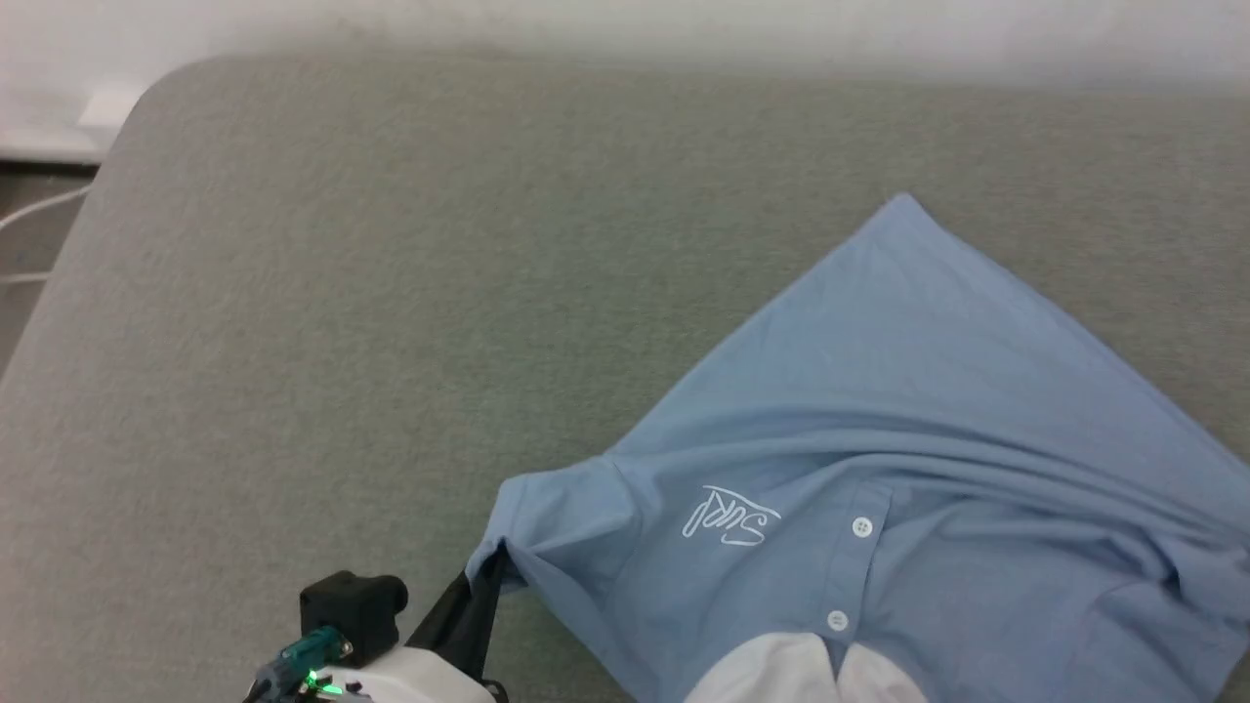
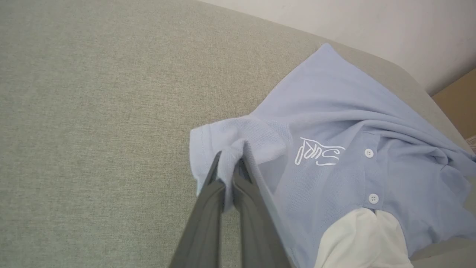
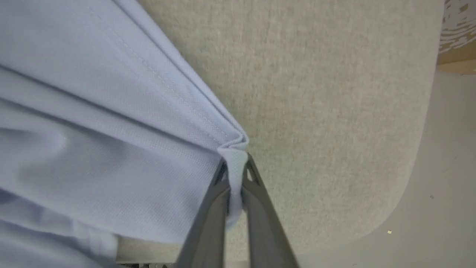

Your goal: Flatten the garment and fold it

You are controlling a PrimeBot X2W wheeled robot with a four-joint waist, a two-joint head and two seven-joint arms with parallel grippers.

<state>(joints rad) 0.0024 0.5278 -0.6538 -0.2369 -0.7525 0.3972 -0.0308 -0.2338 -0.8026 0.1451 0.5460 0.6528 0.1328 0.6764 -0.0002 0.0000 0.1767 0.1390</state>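
The light blue polo shirt (image 1: 879,410) lies front up on the grey padded surface (image 1: 391,293), its white collar (image 1: 811,669) at the near edge and the white script logo (image 1: 728,516) and buttons showing. My left gripper (image 1: 493,571) is shut on the sleeve hem at the shirt's left side, seen close in the left wrist view (image 2: 230,163) with cloth pinched between the dark fingers. My right gripper (image 3: 234,167) is shut on a folded edge of the shirt (image 3: 111,130). The fabric between the two grips is wrinkled and pulled in folds.
The grey surface has rounded corners (image 1: 166,88) and a pale wall (image 1: 684,29) behind it. A white cable (image 1: 39,210) runs at the far left beyond the edge. Floor (image 3: 446,167) shows past the surface's right edge. Much bare surface lies left of the shirt.
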